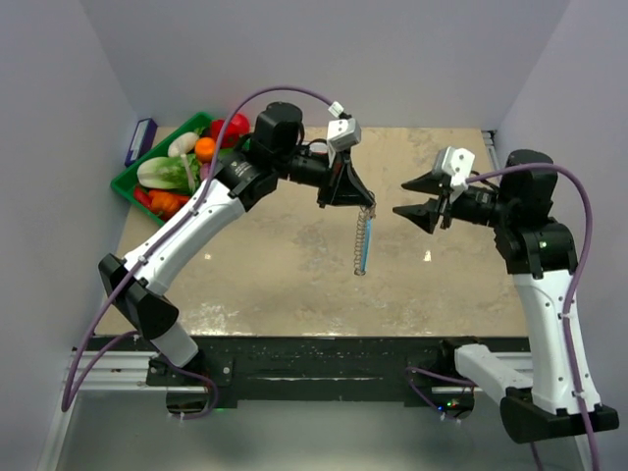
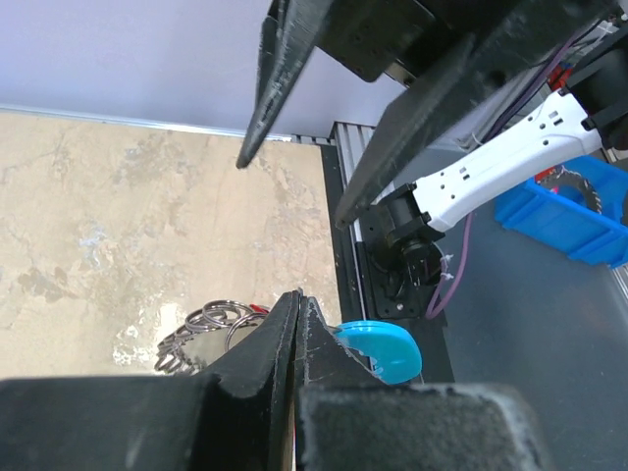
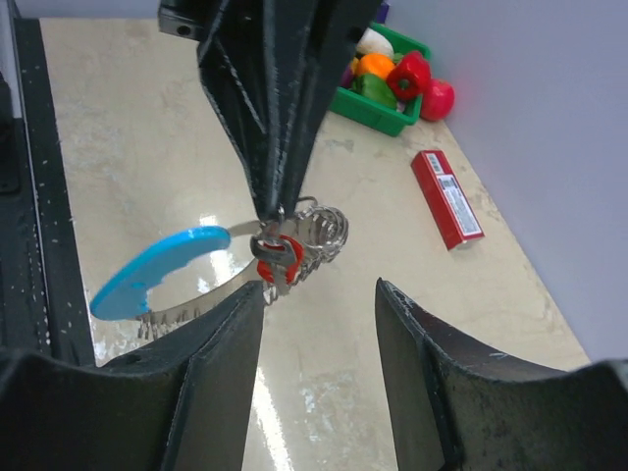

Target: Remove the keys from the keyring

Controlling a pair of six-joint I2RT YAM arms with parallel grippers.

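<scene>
Above mid-tabletop (image 1: pixel 275 285), left fingers (image 1: pixel 350 186) pinched shut on keyring (image 1: pixel 363 245), loop hanging down, blue section low, keys (image 3: pixel 312 234) bunched at the grip, right fingers (image 1: pixel 420 181) parted, empty, near, not touching.

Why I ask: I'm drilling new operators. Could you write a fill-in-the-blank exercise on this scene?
1. The left tool is shut on the floppy silver-fringed keyring, whose curved plastic section is bright ____.
2. The right tool stands ____, holding nothing.
3. The green tray of toy vegetables sits at the far ____ corner of the beige table.
Missing words: blue; open; left.
</scene>
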